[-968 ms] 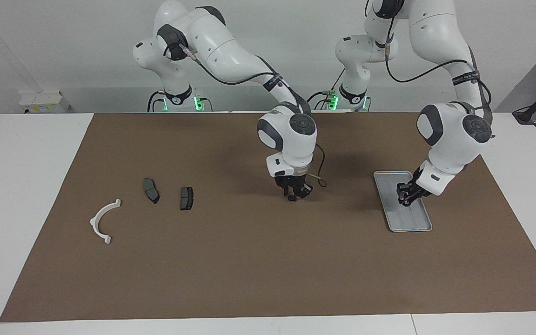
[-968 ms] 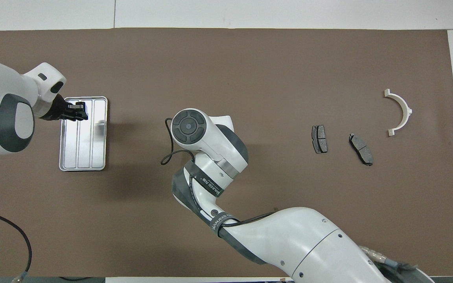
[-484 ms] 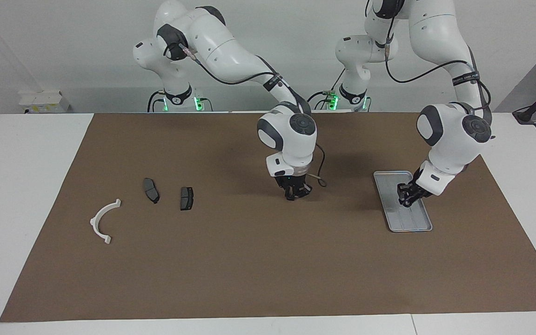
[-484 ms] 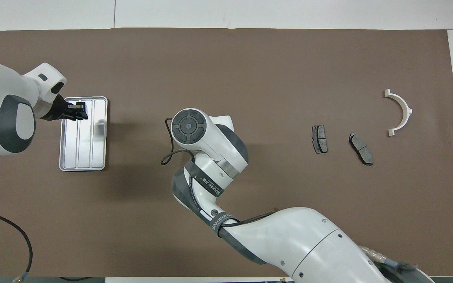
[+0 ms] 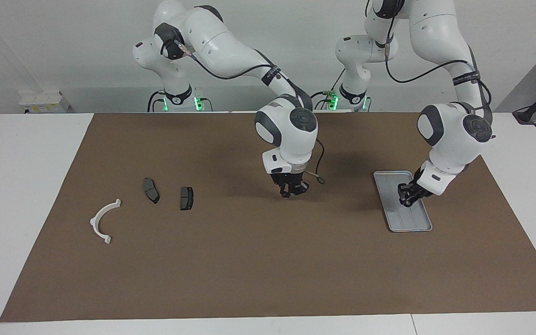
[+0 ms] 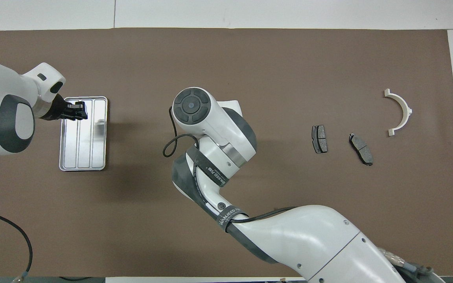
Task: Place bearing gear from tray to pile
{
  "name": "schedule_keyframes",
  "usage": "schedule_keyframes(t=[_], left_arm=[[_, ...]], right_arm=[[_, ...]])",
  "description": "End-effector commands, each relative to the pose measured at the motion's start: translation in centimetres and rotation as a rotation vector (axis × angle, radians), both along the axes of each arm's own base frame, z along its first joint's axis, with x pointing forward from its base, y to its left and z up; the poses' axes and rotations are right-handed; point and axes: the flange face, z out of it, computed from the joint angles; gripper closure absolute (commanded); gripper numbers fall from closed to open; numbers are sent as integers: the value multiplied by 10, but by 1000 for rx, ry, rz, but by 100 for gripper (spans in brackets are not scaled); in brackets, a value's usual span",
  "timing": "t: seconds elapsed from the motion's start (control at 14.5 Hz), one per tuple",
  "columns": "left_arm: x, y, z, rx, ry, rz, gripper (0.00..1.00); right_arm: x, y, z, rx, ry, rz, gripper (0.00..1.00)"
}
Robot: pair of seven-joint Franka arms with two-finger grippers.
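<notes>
The silver tray (image 5: 404,221) lies at the left arm's end of the mat and also shows in the overhead view (image 6: 94,137). My left gripper (image 5: 405,199) is low on the tray's end farther from the robots. My right gripper (image 5: 291,189) hangs just above the middle of the mat; the overhead view hides it under its own wrist. The pile lies at the right arm's end: a white half-ring bracket (image 5: 103,219) and two dark brake pads (image 5: 150,190) (image 5: 186,197). The bearing gear shows in neither view, not on the tray's bare ribs and not on the mat.
A brown mat (image 5: 258,270) covers most of the white table. The left arm's own black cable (image 6: 2,228) hangs above the mat near the arm's base. The right arm's forearm (image 6: 289,236) spans the near middle of the overhead view.
My right gripper has risen from just above the mat's middle and shifted slightly away from the robots. The left gripper and the pile parts have not moved.
</notes>
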Motion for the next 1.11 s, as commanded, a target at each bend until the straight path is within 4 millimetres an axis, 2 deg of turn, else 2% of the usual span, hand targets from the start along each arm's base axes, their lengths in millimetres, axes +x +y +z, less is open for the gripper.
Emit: schedule_keyframes(t=[0.0,0.07,0.21,0.28,0.35,0.48,0.55,0.62,0.76,0.9,1.04], left_arm=[[-7,3,5,0,-7,-5,100],[-6,-8,3,-5,-15,18,100],[-13,-88,4,-6,-4,118,100],[-18,-115,4,-6,7,143,100],[-29,-152,5,-3,21,163,100],[-49,-207,16,-1,35,206,100],[-64,-244,18,1,43,225,100],[-76,-272,19,-2,40,257,100],[-100,-317,23,-12,32,291,100],[-124,-355,24,-13,35,316,100],[-138,-375,25,5,2,333,100]], right_arm=[[15,-49,51,4,32,69,100],[20,-67,67,2,39,102,100],[27,-101,94,8,58,166,100],[31,-119,105,12,69,191,100],[35,-135,109,9,83,224,100],[42,-164,121,12,97,285,100],[46,-182,124,14,107,321,100],[51,-201,128,16,112,354,100],[61,-236,128,19,121,429,100],[71,-270,126,27,122,493,100],[77,-298,119,31,125,543,100]])
